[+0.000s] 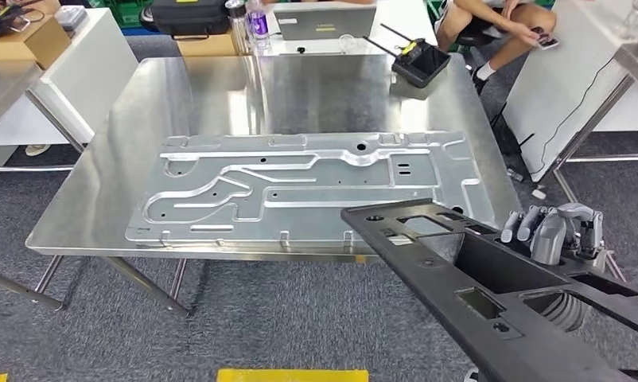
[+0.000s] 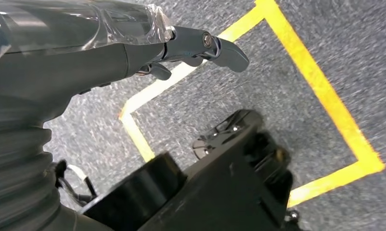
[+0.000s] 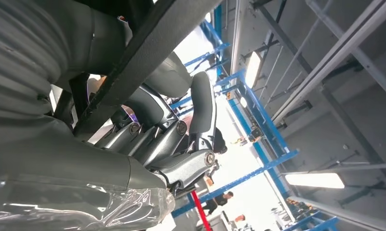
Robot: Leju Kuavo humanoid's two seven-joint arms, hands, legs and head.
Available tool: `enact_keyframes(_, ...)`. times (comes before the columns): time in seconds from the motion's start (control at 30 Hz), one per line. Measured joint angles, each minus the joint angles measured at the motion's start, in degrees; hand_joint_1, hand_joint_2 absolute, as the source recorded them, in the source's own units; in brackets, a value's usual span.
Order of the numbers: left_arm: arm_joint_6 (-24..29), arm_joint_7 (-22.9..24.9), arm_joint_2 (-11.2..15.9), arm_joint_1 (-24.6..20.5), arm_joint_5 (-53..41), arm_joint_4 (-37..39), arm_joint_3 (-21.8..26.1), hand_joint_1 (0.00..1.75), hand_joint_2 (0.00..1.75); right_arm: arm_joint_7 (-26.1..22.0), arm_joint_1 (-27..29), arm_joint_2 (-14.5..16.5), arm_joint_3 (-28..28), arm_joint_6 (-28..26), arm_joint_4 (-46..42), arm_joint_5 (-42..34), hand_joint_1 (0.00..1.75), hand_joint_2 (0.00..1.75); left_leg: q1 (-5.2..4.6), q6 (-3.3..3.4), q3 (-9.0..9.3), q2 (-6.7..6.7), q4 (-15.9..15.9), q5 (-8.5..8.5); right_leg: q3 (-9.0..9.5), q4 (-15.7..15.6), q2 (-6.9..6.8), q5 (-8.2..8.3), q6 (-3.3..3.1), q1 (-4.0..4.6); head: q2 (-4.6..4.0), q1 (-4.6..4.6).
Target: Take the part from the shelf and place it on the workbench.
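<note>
Holding one black part (image 1: 491,286), my right hand (image 1: 550,235) clasped on it | left hand (image 2: 196,50) slack, holding nothing | one plate (image 1: 308,187) lying on the workbench (image 1: 85,199)

The part (image 1: 491,286), held by the right hand (image 1: 556,233), hangs before the workbench's (image 1: 93,199) right corner.

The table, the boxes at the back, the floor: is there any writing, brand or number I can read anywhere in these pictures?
None can be read.
Metal plate on the table: stamped grooves and holes, no lettering.
Black part in the right robot hand: no visible marking.
Bottle at the back: purple label, too small to read.
Cardboard box: no legible print.
Floor tape: plain yellow lines, no signs.
</note>
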Motion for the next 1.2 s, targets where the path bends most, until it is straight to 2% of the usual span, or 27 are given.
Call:
enact_keyframes(0.07, 0.04, -0.02, 0.11, 0.01, 0.74, 0.00, 0.13, 0.00, 1.75, 0.37, 0.04, -0.09, -0.01, -0.01, -0.10, 0.44, 1.75, 1.75, -0.06, 0.26, 0.82, -0.05, -1.40, -0.06, 0.43, -0.78, -0.25, -0.06, 0.78, -0.09, 0.01, -0.08)
enact_keyframes(0.13, 0.17, -0.12, 0.20, 0.10, 1.45, 0.00, 0.22, 0.00, 1.75, 0.82, -0.05, -0.35, -0.01, -0.03, -0.23, 1.08, 1.75, 1.75, 0.22, 0.25, 2.45, -0.19, -3.67, 0.39, 0.38, 0.32, -0.60, -1.02, 1.13, 0.22, 0.01, -0.13)
enact_keyframes(0.17, 0.31, -0.19, 0.22, 0.12, 1.80, 0.00, 0.26, 0.00, 1.75, 1.25, -0.15, -0.52, -0.02, -0.07, -0.26, 1.52, 1.75, 1.75, 0.36, 0.23, 3.28, -0.20, -4.58, 0.61, -0.64, 2.73, -0.73, -2.20, 1.08, 0.42, 0.01, -0.12)
enact_keyframes(0.23, 0.59, -0.37, 0.25, 0.09, 2.49, 0.00, 0.39, 0.00, 1.75, 2.68, -0.34, -0.91, -0.02, -0.33, -0.26, 2.54, 1.75, 1.75, 0.01, 0.52, 3.98, -0.22, -4.84, 0.43, -4.96, 10.18, -0.72, -4.73, 0.93, 0.76, 0.00, -0.12)
enact_keyframes(0.27, 0.71, -0.49, 0.24, 0.11, 2.79, 0.00, 0.48, 0.00, 1.75, 3.67, -0.45, -1.15, -0.02, -0.50, -0.22, 2.97, 1.75, 1.75, -0.16, 0.63, 4.19, -0.24, -4.81, 0.18, -7.09, 13.08, -0.71, -5.08, 0.93, 0.88, 0.00, -0.12)
enact_keyframes(0.3, 0.78, -0.63, 0.23, 0.18, 3.13, 0.00, 0.57, 0.00, 1.75, 4.79, -0.64, -1.43, -0.02, -0.66, -0.16, 3.28, 1.75, 1.75, -0.32, 0.70, 4.45, -0.25, -4.76, -0.12, -8.46, 14.17, -0.70, -4.34, 0.93, 0.97, 0.00, -0.10)
enact_keyframes(0.33, 0.84, -0.80, 0.23, 0.24, 3.55, 0.00, 0.69, 0.00, 1.75, 5.93, -0.94, -1.72, -0.02, -0.76, -0.05, 3.42, 1.75, 1.75, -0.45, 0.70, 4.78, -0.26, -4.70, -0.46, -8.61, 12.81, -0.70, -2.45, 0.88, 1.05, 0.00, -0.10)
enact_keyframes(0.4, 0.96, -1.15, 0.24, 0.30, 4.44, 0.00, 1.11, 0.00, 1.75, 8.01, -1.80, -2.36, -0.02, -0.82, 0.30, 3.48, 1.75, 1.75, -0.63, 0.52, 5.51, -0.29, -4.43, -1.30, -6.11, 5.23, -0.72, 2.62, 0.50, 1.19, 0.00, -0.10)
enact_keyframes(0.43, 0.99, -1.32, 0.25, 0.27, 4.85, 0.00, 1.37, 0.00, 1.75, 8.83, -2.33, -2.66, -0.02, -0.81, 0.51, 3.53, 1.75, 1.75, -0.84, 0.33, 5.66, -0.29, -4.11, -1.78, -4.67, 1.55, -0.75, 4.31, 0.19, 1.32, 0.00, -0.10)
enact_keyframes(0.47, 1.02, -1.48, 0.27, 0.24, 5.14, 0.00, 1.63, 0.00, 1.75, 9.41, -2.85, -2.94, -0.02, -0.80, 0.73, 3.62, 1.75, 1.75, -0.98, 0.11, 5.66, -0.28, -3.84, -2.19, -3.71, -0.84, -0.76, 5.13, -0.12, 1.43, 0.00, -0.12)
enact_keyframes(0.53, 1.10, -1.68, 0.32, 0.22, 5.55, 0.00, 2.01, 0.00, 1.75, 10.14, -3.66, -3.42, -0.02, -0.79, 1.10, 3.94, 1.75, 1.75, -1.11, -0.34, 5.46, -0.23, -3.57, -2.70, -3.31, -2.02, -0.74, 5.01, -0.65, 1.66, 0.00, -0.13)
enact_keyframes(0.6, 1.32, -1.75, 0.56, 0.28, 6.08, 0.00, 2.43, 0.00, 1.75, 10.94, -4.14, -3.78, -0.02, -1.01, 1.37, 4.76, 1.75, 1.75, -1.06, -0.93, 5.36, -0.18, -3.05, -3.26, -3.20, -2.22, -0.74, 4.95, -1.08, 1.40, 0.00, -0.13)
enact_keyframes(0.63, 1.41, -1.77, 0.65, 0.30, 6.39, 0.00, 2.68, 0.00, 1.75, 11.59, -4.35, -3.93, -0.02, -1.28, 1.50, 5.43, 1.75, 1.75, -0.95, -1.37, 4.78, -0.15, -1.58, -4.19, -3.06, -2.34, -0.86, 4.92, -1.32, 1.19, 0.00, -0.19)
enact_keyframes(0.67, 1.48, -1.75, 0.75, 0.32, 6.66, 0.00, 2.94, 0.00, 1.75, 12.30, -4.51, -4.08, -0.02, -1.61, 1.64, 6.17, 1.75, 1.75, -0.72, -1.87, 3.56, -0.12, 1.09, -5.63, -2.91, -2.44, -0.99, 4.87, -1.50, 0.97, 0.00, -0.25)
enact_keyframes(0.73, 1.47, -1.49, 0.82, 0.51, 6.80, 0.00, 3.28, 0.00, 1.75, 13.50, -4.65, -4.45, -0.02, -2.26, 2.02, 7.26, 1.75, 1.75, 0.15, -2.80, -0.62, -0.05, 9.17, -9.21, -2.76, -2.43, -1.21, 4.63, -1.60, 0.83, 0.00, -0.37)
enact_keyframes(0.77, 1.43, -1.25, 0.90, 0.72, 6.70, 0.00, 3.36, 0.00, 1.75, 13.84, -4.55, -4.67, -0.03, -2.56, 2.26, 7.48, 1.75, 1.75, 0.58, -3.16, -2.61, -0.03, 12.62, -10.24, -2.70, -2.41, -1.21, 4.51, -1.48, 0.74, 0.00, -0.36)
enact_keyframes(0.8, 1.37, -0.98, 0.96, 0.98, 6.53, 0.00, 3.42, 0.00, 1.75, 14.04, -4.37, -4.89, -0.08, -2.82, 2.48, 7.56, 1.75, 1.75, 0.95, -3.46, -3.82, -0.02, 14.30, -10.25, -2.59, -2.40, -1.21, 4.37, -1.29, 0.62, 0.00, -0.36)
enact_keyframes(0.83, 1.30, -0.70, 1.01, 1.21, 6.32, 0.00, 3.45, 0.00, 1.75, 14.14, -4.14, -5.10, -0.21, -3.01, 2.67, 7.56, 1.75, 1.75, 1.26, -3.73, -3.87, 0.00, 13.62, -9.10, -2.40, -2.39, -1.19, 4.21, -1.04, 0.44, 0.00, -0.36)
enact_keyframes(0.87, 1.25, -0.40, 1.07, 1.37, 6.14, 0.00, 3.46, 0.00, 1.75, 14.23, -3.94, -5.28, -0.42, -3.13, 2.84, 7.51, 1.75, 1.75, 1.56, -4.00, -2.69, 0.02, 10.51, -6.95, -2.11, -2.39, -1.19, 4.01, -0.72, 0.21, 0.00, -0.37)
enact_keyframes(0.93, 1.35, 0.19, 1.13, 1.45, 6.11, 0.00, 3.46, 0.00, 1.75, 14.53, -3.88, -5.68, -0.92, -2.97, 3.11, 7.10, 1.75, 1.75, 1.86, -4.42, 0.93, -0.03, 1.94, -2.70, -1.55, -2.41, -1.13, 3.62, 0.07, -0.08, 0.00, -0.65)
enact_keyframes(0.97, 1.50, 0.42, 1.15, 1.44, 6.29, 0.00, 3.48, 0.00, 1.75, 14.75, -4.05, -5.87, -1.09, -2.75, 3.26, 6.77, 1.75, 1.75, 1.80, -4.30, 2.16, -0.13, -0.97, -1.59, -1.41, -2.45, -1.05, 3.52, 0.50, -0.11, 0.00, -0.81)
enact_keyframes(1.0, 1.68, 0.54, 1.14, 1.46, 6.55, 0.00, 3.50, 0.00, 1.75, 14.95, -4.32, -6.06, -1.21, -2.46, 3.43, 6.40, 1.75, 1.75, 1.60, -4.01, 2.63, -0.25, -2.25, -1.34, -1.37, -2.54, -0.95, 3.48, 0.92, -0.10, 0.00, -1.00)
enact_keyframes(1.1, 2.13, 0.39, 1.16, 1.58, 7.40, 0.00, 3.62, 0.00, 1.75, 15.53, -5.92, -6.55, -1.39, -1.70, 4.20, 5.45, 1.75, 1.75, 1.07, -2.38, 2.66, -0.38, -2.38, -1.53, -1.20, -2.97, -0.81, 3.41, 2.11, -0.49, 0.00, -1.14)
enact_keyframes(1.13, 2.30, 0.20, 1.15, 1.57, 7.71, 0.00, 3.76, 0.00, 1.75, 15.75, -6.76, -6.74, -1.42, -1.45, 4.54, 5.11, 1.75, 1.75, 1.02, -1.77, 2.86, -0.37, -2.52, -1.52, -1.50, -2.09, -0.87, 2.80, 2.24, -0.55, 0.00, -1.12)
enact_keyframes(1.17, 2.51, -0.03, 1.10, 1.56, 8.04, 0.00, 3.95, 0.00, 1.75, 15.96, -7.69, -6.95, -1.43, -1.17, 4.91, 4.82, 1.75, 1.75, 0.97, -1.19, 3.15, -0.35, -2.67, -1.52, -2.46, 0.18, -0.94, 1.57, 2.19, -0.49, 0.00, -1.08)
enact_keyframes(1.2, 2.71, -0.29, 1.00, 1.56, 8.36, 0.00, 4.17, 0.00, 1.75, 16.21, -8.61, -7.13, -1.44, -0.94, 5.35, 4.53, 1.75, 1.75, 0.82, -0.73, 3.43, -0.32, -2.73, -1.64, -4.17, 3.86, -0.99, -0.12, 1.95, -0.26, 0.00, -1.05)
